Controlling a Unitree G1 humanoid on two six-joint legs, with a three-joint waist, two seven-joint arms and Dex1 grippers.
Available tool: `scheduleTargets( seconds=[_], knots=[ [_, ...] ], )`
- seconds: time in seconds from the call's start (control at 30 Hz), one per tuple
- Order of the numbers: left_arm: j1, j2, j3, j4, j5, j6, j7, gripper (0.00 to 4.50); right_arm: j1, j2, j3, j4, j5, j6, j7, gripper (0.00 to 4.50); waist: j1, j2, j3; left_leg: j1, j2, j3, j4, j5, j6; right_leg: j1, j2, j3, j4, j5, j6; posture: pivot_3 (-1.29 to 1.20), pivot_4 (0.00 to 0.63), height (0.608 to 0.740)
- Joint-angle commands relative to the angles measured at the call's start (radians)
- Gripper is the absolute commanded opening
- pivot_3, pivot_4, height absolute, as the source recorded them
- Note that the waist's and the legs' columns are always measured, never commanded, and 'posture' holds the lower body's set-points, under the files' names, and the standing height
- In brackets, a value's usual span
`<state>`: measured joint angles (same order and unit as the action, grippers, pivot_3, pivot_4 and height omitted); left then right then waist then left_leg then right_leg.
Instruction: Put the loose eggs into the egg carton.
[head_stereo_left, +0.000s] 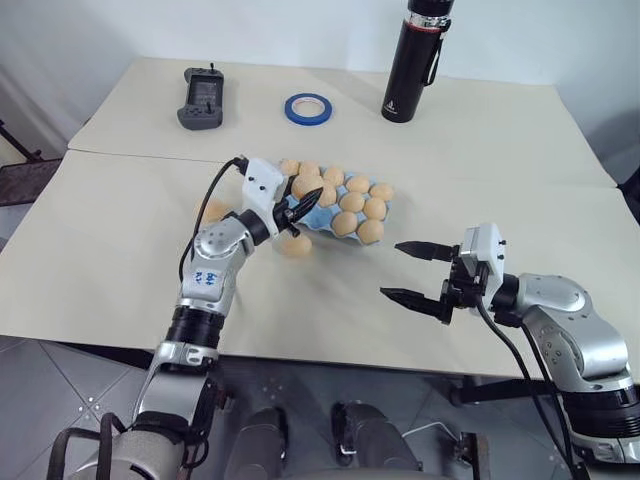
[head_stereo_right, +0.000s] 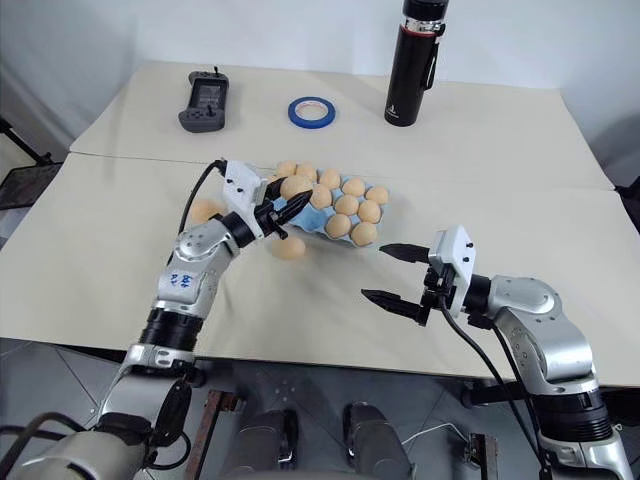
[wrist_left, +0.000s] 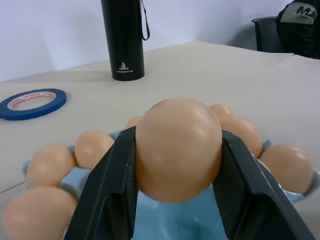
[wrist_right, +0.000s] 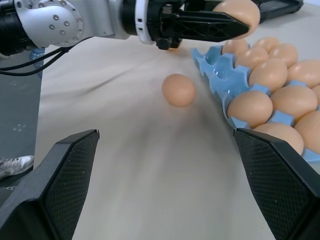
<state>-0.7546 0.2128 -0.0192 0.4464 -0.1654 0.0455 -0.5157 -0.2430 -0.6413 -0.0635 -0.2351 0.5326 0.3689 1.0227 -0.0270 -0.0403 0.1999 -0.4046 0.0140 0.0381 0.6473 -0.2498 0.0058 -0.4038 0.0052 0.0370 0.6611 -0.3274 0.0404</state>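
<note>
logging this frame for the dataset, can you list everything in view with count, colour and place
egg carton: one, light blue, mid table, mostly filled with tan eggs
held egg: one, tan, between the left gripper's fingers, over the carton's near-left end
loose eggs: two, tan, on the table left of the carton, one near its corner, one behind the left arm
tape roll: one, blue, far side
bottle: one, black, far right
handheld controller: one, dark grey, far left
left gripper: shut on the egg
right gripper: open, right of the carton

Two loose eggs (head_stereo_left: 295, 245) (head_stereo_left: 213, 210); one egg carton (wrist_right: 215, 61); one bottle (head_stereo_left: 410, 68); one tape roll (head_stereo_left: 308, 108).
</note>
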Motion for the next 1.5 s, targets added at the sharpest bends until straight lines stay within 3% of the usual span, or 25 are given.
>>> scheduleTargets(
  seconds=[0.03, 0.07, 0.37, 0.63, 1.0, 1.23, 1.5],
  knots=[
    [-0.042, -0.006, -0.006, 0.049, 0.017, -0.054, -0.020, 1.71, 0.012, 0.000, -0.035, -0.045, 0.022, -0.012, -0.013, 4.50, 0.000, 0.000, 0.000, 0.000, 0.000, 0.000, 0.000, 0.000, 0.000, 0.000, 0.000, 0.000, 0.000, 0.000, 0.000, 0.00, 0.150, 0.740],
    [-0.048, -0.007, -0.005, 0.062, 0.019, -0.057, -0.022, 1.71, 0.015, 0.000, -0.037, -0.047, 0.023, -0.012, -0.016, 4.50, 0.000, 0.000, 0.000, 0.000, 0.000, 0.000, 0.000, 0.000, 0.000, 0.000, 0.000, 0.000, 0.000, 0.000, 0.000, 0.00, 0.150, 0.740],
    [-0.054, -0.001, -0.011, 0.080, 0.038, -0.064, -0.065, 4.47, 0.050, 0.099, -0.117, -0.021, 0.112, -0.056, -0.041, 4.50, 0.001, 0.000, 0.000, 0.000, 0.000, 0.000, 0.000, 0.000, 0.000, 0.000, 0.000, 0.000, 0.000, 0.000, 0.000, 0.00, 0.150, 0.740],
    [-0.016, 0.056, -0.002, -0.032, 0.041, -0.008, -0.100, 4.47, 0.059, 0.112, -0.108, -0.033, 0.126, -0.073, -0.034, 4.50, -0.002, 0.000, 0.000, 0.000, 0.000, 0.000, 0.000, 0.000, 0.000, 0.000, 0.000, 0.000, 0.001, 0.000, 0.000, 0.00, 0.150, 0.740],
    [0.371, 0.252, 0.104, -0.590, -0.138, 0.287, -0.186, 4.47, 0.043, 0.081, -0.086, -0.005, 0.120, -0.045, -0.008, 4.50, -0.003, 0.001, 0.000, 0.001, 0.001, -0.001, -0.001, 0.000, -0.001, 0.000, -0.001, 0.000, 0.000, 0.000, -0.001, 0.00, 0.150, 0.740],
    [0.635, 0.312, 0.194, -0.836, -0.240, 0.390, -0.190, 4.47, 0.016, 0.072, -0.073, 0.016, 0.115, -0.032, 0.015, 4.50, -0.002, 0.001, 0.000, 0.001, 0.001, 0.000, -0.002, 0.001, 0.000, 0.001, -0.004, -0.001, -0.001, 0.000, -0.002, 0.00, 0.150, 0.740],
    [0.873, 0.311, 0.299, -1.004, -0.316, 0.417, -0.147, 4.47, 0.015, 0.048, -0.080, 0.022, 0.120, -0.022, 0.036, 4.50, -0.001, 0.002, 0.000, 0.000, 0.001, 0.000, -0.006, 0.001, 0.000, 0.000, -0.005, -0.003, -0.002, -0.002, -0.004, 0.00, 0.150, 0.740]
  ],
)
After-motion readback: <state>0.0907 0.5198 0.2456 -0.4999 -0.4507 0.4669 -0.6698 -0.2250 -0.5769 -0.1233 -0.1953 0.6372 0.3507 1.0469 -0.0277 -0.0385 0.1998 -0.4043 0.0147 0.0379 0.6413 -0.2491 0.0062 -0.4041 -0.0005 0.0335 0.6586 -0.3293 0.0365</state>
